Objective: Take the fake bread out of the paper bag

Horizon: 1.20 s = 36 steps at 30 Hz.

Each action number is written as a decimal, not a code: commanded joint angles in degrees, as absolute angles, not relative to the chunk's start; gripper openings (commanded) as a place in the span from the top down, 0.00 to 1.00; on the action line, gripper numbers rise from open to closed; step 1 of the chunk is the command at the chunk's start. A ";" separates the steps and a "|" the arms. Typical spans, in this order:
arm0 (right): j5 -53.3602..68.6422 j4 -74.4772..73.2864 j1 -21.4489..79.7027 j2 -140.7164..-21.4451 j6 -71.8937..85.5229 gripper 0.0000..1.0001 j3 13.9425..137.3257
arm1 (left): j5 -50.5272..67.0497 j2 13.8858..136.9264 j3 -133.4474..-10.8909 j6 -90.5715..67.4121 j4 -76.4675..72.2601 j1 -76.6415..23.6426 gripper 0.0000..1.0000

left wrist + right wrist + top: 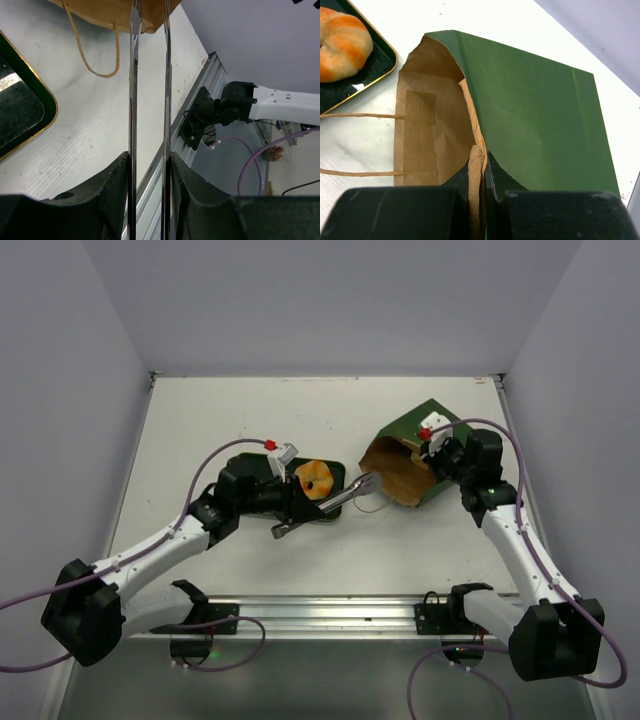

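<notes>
Kraft-lined bag (535, 115) mouth dead ahead of left end effector (150, 171), along the tongs (133, 100) gripped there; right end effector (482, 197) pinched shut on its rim.

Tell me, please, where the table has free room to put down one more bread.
The far table, behind the tray and the paper bag, is bare. So is the near strip between the bag and the rail. The gap between tray and bag is crowded: the tongs and the string handles cross it.
</notes>
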State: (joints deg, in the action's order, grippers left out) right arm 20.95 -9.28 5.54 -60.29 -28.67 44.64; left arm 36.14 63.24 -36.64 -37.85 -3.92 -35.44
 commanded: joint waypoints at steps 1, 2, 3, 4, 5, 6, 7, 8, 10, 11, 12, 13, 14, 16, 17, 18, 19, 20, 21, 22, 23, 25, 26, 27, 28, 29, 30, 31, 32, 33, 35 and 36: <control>24.70 -8.26 5.45 -58.98 -30.85 1.00 44.39 | 34.63 66.79 -38.76 -43.06 -14.32 -36.74 0.61; 24.78 -8.26 5.45 -58.89 -31.11 1.00 44.21 | 34.37 69.06 -39.19 -43.33 -15.11 -37.00 0.61; 25.13 -8.52 5.45 -58.97 -31.37 1.00 44.12 | 33.76 70.13 -39.81 -43.68 -15.47 -37.52 0.61; 25.05 -8.44 5.36 -58.89 -31.46 1.00 44.03 | 33.66 72.31 -40.08 -44.20 -16.34 -37.70 0.61; 25.05 -8.44 5.36 -58.80 -31.55 1.00 44.03 | 33.66 73.29 -40.34 -44.47 -16.70 -37.97 0.61; 24.87 -8.35 5.45 -58.80 -31.55 0.99 43.86 | 33.40 74.52 -41.04 -44.73 -17.05 -38.66 0.61; 24.87 -8.26 5.36 -58.80 -31.55 0.99 43.86 | 33.14 76.45 -41.31 -45.35 -17.75 -38.93 0.61; 24.87 -8.26 5.36 -58.89 -31.55 0.99 43.77 | 33.05 77.42 -41.66 -45.53 -18.10 -39.37 0.61; 25.13 -8.35 5.45 -58.89 -31.64 0.98 43.77 | 32.35 79.18 -42.89 -46.66 -19.41 -40.60 0.61; 25.22 -8.26 5.36 -58.89 -31.55 0.98 43.68 | 32.17 80.84 -43.41 -46.93 -19.68 -40.87 0.61; 25.31 -8.35 5.36 -58.89 -31.64 0.98 43.68 | 31.47 81.73 -44.64 -47.72 -19.95 -41.39 0.61; 25.40 -8.35 5.45 -58.89 -31.55 0.98 43.77 | 31.20 83.39 -45.26 -48.16 -20.82 -41.57 0.61; 25.49 -8.26 5.45 -58.89 -31.55 0.98 43.68 | 30.94 84.19 -45.61 -48.86 -21.44 -41.75 0.62; 25.49 -8.17 5.45 -58.97 -31.47 0.98 43.68 | 30.59 86.91 -46.58 -51.49 -23.98 -42.01 0.61; 25.58 -8.17 5.45 -58.89 -31.38 0.98 43.68 | 30.67 87.79 -47.02 -52.55 -24.69 -42.19 0.62; 25.58 -8.17 5.45 -58.97 -31.29 0.98 43.68 | 30.24 88.67 -47.80 -54.30 -25.31 -42.36 0.61; 25.58 -8.17 5.36 -58.97 -31.20 0.98 43.59 | 29.80 90.07 -48.07 -55.19 -26.10 -42.45 0.61; 25.66 -8.17 5.45 -58.97 -31.20 0.98 43.59 | 29.36 90.70 -48.42 -56.33 -26.54 -42.63 0.60; 25.66 -8.09 5.45 -58.97 -31.20 0.97 43.59 | 28.75 91.49 -48.51 -58.77 -27.15 -42.63 0.60; 25.58 -8.09 5.45 -58.97 -31.11 0.97 43.59 | 28.74 92.71 -48.52 -60.02 -28.64 -42.71 0.60; 25.58 -8.00 5.36 -58.97 -31.03 0.97 43.59 | 28.65 93.33 -48.60 -61.33 -29.44 -42.71 0.60; 25.75 -8.00 5.45 -58.80 -31.03 0.98 43.59 | 27.95 94.91 -48.60 -64.94 -31.45 -42.71 0.59; 25.84 -8.00 5.36 -58.89 -30.94 0.97 43.59 | 27.78 95.44 -48.69 -66.00 -31.90 -42.80 0.59; 26.01 -8.09 5.45 -58.89 -30.94 0.97 43.68 | 27.34 96.06 -49.04 -67.66 -32.34 -42.89 0.59; 26.02 -8.17 5.45 -58.89 -30.85 0.97 43.68 | 27.25 97.11 -49.39 -68.28 -33.56 -42.98 0.59; 26.02 -8.09 5.36 -58.71 -30.94 0.97 43.68 | 27.25 97.55 -49.66 -68.90 -34.01 -43.07 0.59; 26.10 -8.09 5.45 -58.71 -30.85 0.97 43.68 | 27.16 98.08 -50.18 -70.12 -34.54 -43.24 0.59; 26.10 -8.09 5.36 -58.80 -30.76 0.98 43.68 | 27.07 99.04 -50.53 -70.57 -35.24 -43.42 0.58; 26.19 -8.09 5.36 -58.80 -30.85 0.97 43.68 | 26.81 99.49 -51.15 -71.10 -35.24 -43.50 0.58; 26.28 -8.17 5.45 -58.71 -30.76 0.97 43.59 | 26.81 100.45 -51.33 -72.23 -36.29 -43.59 0.58; 26.37 -8.17 5.36 -58.71 -30.76 0.97 43.68 | 26.89 101.60 -51.50 -74.08 -37.35 -43.68 0.57; 26.37 -8.17 5.45 -58.62 -30.76 0.97 43.68 | 26.98 102.47 -51.50 -74.79 -38.92 -43.68 0.57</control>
